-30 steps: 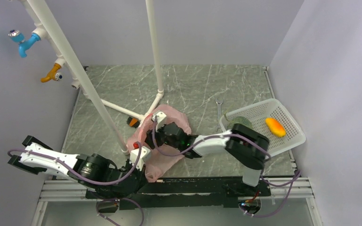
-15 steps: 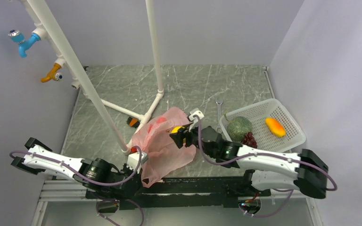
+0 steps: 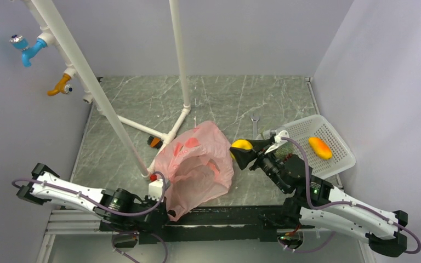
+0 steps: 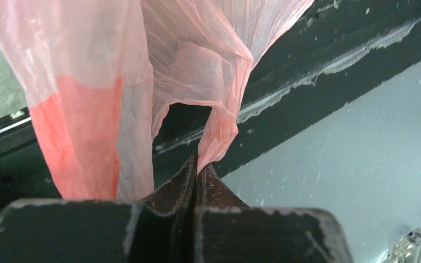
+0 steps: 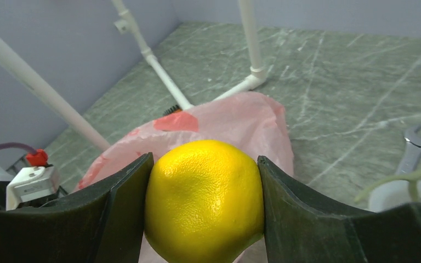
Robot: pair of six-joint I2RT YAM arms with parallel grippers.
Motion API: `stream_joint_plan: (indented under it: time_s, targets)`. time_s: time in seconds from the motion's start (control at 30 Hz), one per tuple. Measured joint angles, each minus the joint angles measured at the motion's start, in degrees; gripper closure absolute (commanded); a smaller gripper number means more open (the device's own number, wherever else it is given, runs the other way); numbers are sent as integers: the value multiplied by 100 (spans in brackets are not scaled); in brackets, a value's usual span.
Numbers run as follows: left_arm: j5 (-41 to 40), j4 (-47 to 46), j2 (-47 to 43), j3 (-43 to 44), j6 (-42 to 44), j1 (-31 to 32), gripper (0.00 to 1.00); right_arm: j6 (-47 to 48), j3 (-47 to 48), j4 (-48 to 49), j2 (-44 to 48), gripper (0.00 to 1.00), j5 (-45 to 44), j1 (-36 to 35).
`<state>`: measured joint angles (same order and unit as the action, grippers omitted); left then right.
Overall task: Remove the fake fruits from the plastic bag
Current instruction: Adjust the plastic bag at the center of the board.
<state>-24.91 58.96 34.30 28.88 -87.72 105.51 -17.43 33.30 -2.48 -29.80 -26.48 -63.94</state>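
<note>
The pink plastic bag (image 3: 197,164) lies crumpled near the table's front edge, its mouth sagging open. My left gripper (image 3: 169,210) is shut on a thin fold of the plastic bag (image 4: 219,131) at its near corner; in the left wrist view the left gripper (image 4: 197,164) pinches that fold. To the right of the bag my right gripper (image 3: 245,153) is shut on a round yellow fruit (image 3: 242,146), held above the table. The right wrist view shows the yellow fruit (image 5: 204,200) filling the right gripper (image 5: 204,205). An orange fruit (image 3: 319,147) lies in the basket.
A white mesh basket (image 3: 329,125) stands at the right, partly behind my right arm. A wrench (image 3: 254,121) lies on the table between bag and basket. White pipes (image 3: 181,66) rise behind the bag, with an orange-and-black brush (image 3: 154,142) at their foot.
My right gripper has come out of the bag with the yellow fruit and swung right toward the basket. The bag has shifted and spread. The left gripper keeps its pinch.
</note>
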Motion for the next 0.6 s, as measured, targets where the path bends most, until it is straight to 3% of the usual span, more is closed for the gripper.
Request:
stream_joint_plan:
  time_s: [0.23,0.5,0.6]
  targets:
    - [199,-1036,1043,33,780,-979,100,50,236,-927,-90,91,-772,0]
    - [863,-1840,2809,2044,3165,-2802,100,-205,562,-1937,-107,92,-1725,0]
    - [1176,-2046,3357,2601,3821,-3224,90,-586,916,-2505,-98,91,-2201,0]
